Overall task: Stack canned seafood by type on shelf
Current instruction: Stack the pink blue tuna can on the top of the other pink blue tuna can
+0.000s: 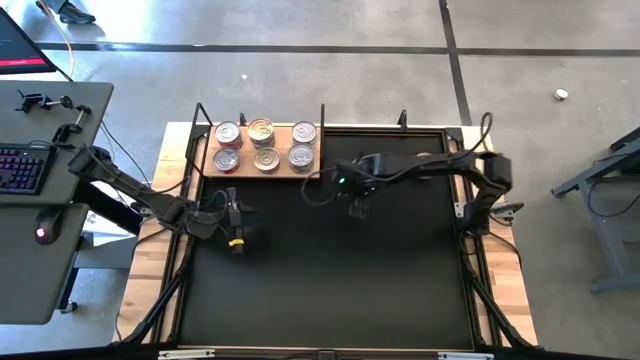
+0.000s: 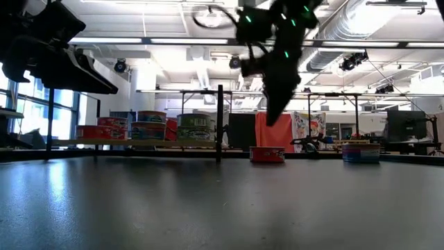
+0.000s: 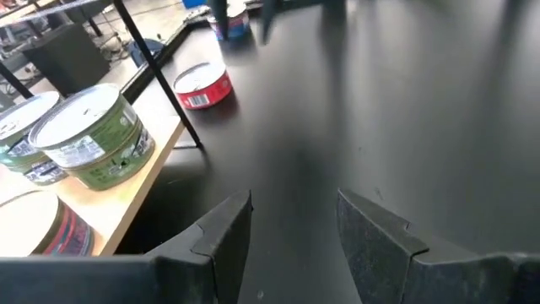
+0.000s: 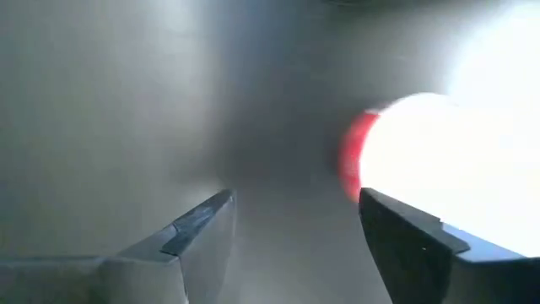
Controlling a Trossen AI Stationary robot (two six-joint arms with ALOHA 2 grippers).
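The light-brown shelf [image 1: 200, 160] lies at the mat's far left edge with several tins [image 1: 263, 145] standing on it in two rows, silver and gold lids up. A red-sided tin [image 2: 267, 153] stands on the black mat by the shelf's right end post [image 3: 202, 87]. A blue tin [image 2: 361, 151] stands farther right. My right gripper [image 4: 295, 211] hangs open above the mat, pointing down, with the red tin [image 4: 354, 160] just off one finger. My left gripper [image 3: 291, 211] is open, low over the mat in front of the shelf [image 1: 238, 215].
Thin black posts [image 3: 156, 72] rise at the shelf's ends. The right arm [image 1: 420, 165] reaches across the mat's far part and hides the loose tins from above. The black mat [image 1: 330, 290] spreads toward the near edge. A desk with a keyboard [image 1: 20, 165] stands off the table's left.
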